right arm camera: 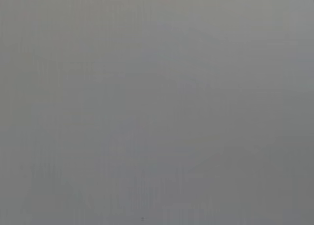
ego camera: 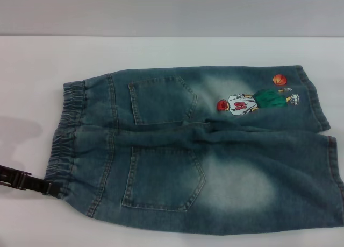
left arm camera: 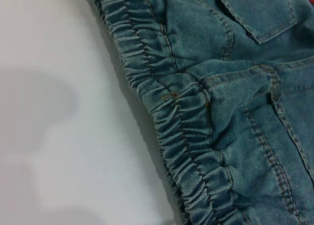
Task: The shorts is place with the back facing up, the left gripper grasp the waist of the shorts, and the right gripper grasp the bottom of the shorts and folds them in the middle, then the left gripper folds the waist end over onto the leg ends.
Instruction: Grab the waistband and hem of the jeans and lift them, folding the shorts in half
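Note:
The blue denim shorts (ego camera: 188, 150) lie flat on the white table (ego camera: 161, 53) with the back up, both patch pockets showing. The gathered waist (ego camera: 67, 134) is at the left and the leg hems (ego camera: 317, 101) at the right. A cartoon basketball player print (ego camera: 252, 103) is on the far leg. My left gripper (ego camera: 45, 188) comes in low from the left edge, its black tip at the near corner of the waist. The left wrist view shows the elastic waistband (left arm camera: 181, 122) close up. The right gripper is out of view; its wrist view shows only flat grey.
The near leg hem (ego camera: 336, 171) reaches the right edge of the head view. Bare white table (left arm camera: 59, 112) lies left of the waistband, with a soft shadow on it. A grey wall runs behind the table's far edge.

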{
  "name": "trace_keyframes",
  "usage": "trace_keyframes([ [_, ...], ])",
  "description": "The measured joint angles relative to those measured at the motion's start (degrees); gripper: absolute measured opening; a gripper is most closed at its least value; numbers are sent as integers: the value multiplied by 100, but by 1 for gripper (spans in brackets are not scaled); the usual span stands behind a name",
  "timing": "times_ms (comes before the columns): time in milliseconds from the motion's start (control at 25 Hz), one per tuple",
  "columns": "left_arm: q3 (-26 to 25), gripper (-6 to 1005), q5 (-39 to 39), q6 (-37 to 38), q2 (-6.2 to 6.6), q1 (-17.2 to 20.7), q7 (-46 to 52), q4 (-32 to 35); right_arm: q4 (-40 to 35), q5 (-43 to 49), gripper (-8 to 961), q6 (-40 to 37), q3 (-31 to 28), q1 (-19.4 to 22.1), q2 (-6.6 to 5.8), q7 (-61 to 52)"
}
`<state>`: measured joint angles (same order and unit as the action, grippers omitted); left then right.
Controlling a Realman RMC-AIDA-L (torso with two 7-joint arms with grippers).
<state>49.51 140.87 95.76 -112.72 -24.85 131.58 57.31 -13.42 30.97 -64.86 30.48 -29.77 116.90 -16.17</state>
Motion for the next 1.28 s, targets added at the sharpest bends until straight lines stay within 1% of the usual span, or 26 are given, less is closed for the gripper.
trace_keyframes([
  [200, 36, 720, 2, -3, -11, -21, -8, -64, 6, 3, 652, -13, 3, -3, -1, 0],
  [480, 48, 719, 13, 131, -121, -156, -59, -80, 7, -6, 651, -10, 2, 22, -1, 0],
  [720, 67, 718, 13, 231, -170, -276, -75, -56, 7, -30, 651, -4, -29, 57, -1, 0],
  [1000, 68, 717, 50, 215, -184, -401, -74, -27, 7, -36, 652, -20, -41, 103, 8, 0],
  [1280, 68, 716, 277, 97, -191, -479, -39, -79, 5, -40, 651, -47, -21, 170, 37, 0],
])
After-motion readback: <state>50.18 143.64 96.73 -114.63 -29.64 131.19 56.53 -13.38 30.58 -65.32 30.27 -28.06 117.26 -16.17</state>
